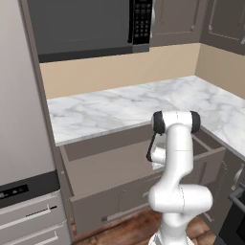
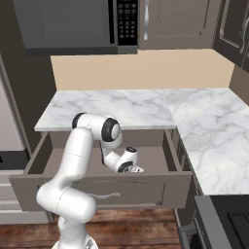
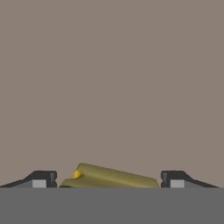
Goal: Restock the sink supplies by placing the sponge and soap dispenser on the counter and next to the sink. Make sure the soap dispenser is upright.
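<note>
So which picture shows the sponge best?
The hand view: the sponge lies between the gripper fingertips, gaps on both sides. From the base views the arm reaches into the open drawer and hides it.

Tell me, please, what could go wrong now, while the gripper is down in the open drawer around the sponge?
1. In the hand view the sponge lies skewed between the fingertips, with gaps on both sides. The gripper could pinch a corner, and the sponge might twist or slip.
2. The hand works low inside the drawer. Lifting at an angle could knock it against the drawer front or the counter edge above.
</note>
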